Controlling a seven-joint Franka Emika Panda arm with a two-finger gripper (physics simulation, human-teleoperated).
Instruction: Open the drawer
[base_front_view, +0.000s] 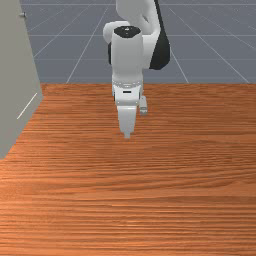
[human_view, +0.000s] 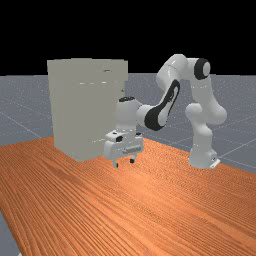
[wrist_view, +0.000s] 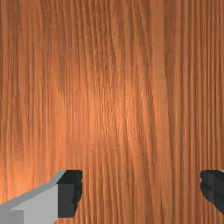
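Observation:
The gripper (human_view: 124, 163) hangs over the table in the far view, in front of a tall grey-beige cabinet (human_view: 82, 112) and apart from it. Its fingers stand wide apart with nothing between them, as the gripper (wrist_view: 141, 191) in the wrist view confirms. In the front view the cabinet (base_front_view: 15, 75) rises at the left edge, with a small metal knob (base_front_view: 22, 15) high on its side toward the arm. A block at the cabinet's top juts out toward the arm in the far view. Which part is the drawer, I cannot tell.
Bare wooden table (base_front_view: 150, 200) lies under and around the hand. The cabinet's side is the one tall obstacle near the arm, to the front view's left of the hand. The arm's base stands at the far view's right.

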